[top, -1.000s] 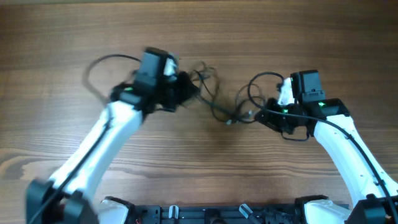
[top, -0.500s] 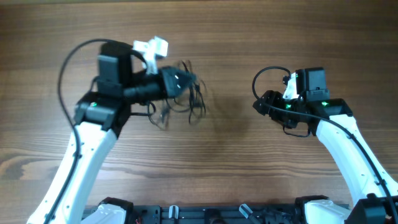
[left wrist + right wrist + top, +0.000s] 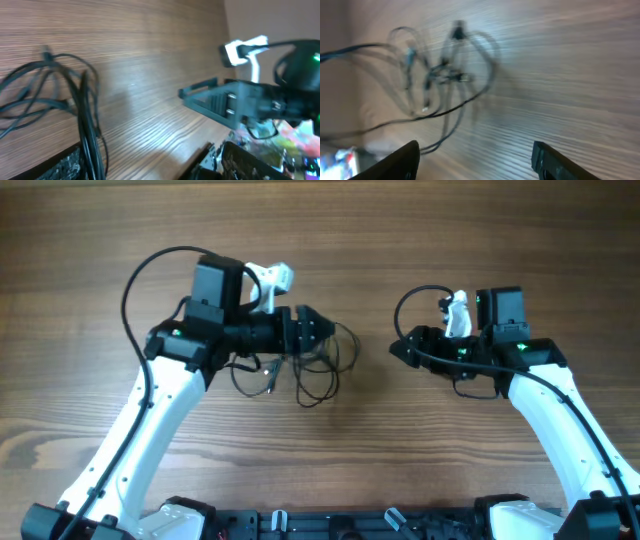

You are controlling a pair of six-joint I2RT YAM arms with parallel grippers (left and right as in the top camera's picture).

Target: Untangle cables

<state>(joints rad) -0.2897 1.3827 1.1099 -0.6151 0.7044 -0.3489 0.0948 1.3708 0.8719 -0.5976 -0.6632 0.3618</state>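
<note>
Black thin plug-ended cables [image 3: 302, 370] bunched at the left gripper [image 3: 318, 330]
It pinched the tangle over the middle of the brown wooden table [image 3: 420, 230]; the right gripper [image 3: 398, 350] gaped empty, well apart

There was one wooden table [image 3: 80, 240], one tangle of thin black cables [image 3: 318, 375] with strands too knotted to count, and two robot arms: left arm [image 3: 150, 430], right arm [image 3: 565, 420].

Soft, even light is falling on the surface [image 3: 360, 450]; the cables [image 3: 447, 72] ahead of the right pincer [image 3: 475, 150] are smearing with motion blur.
</note>
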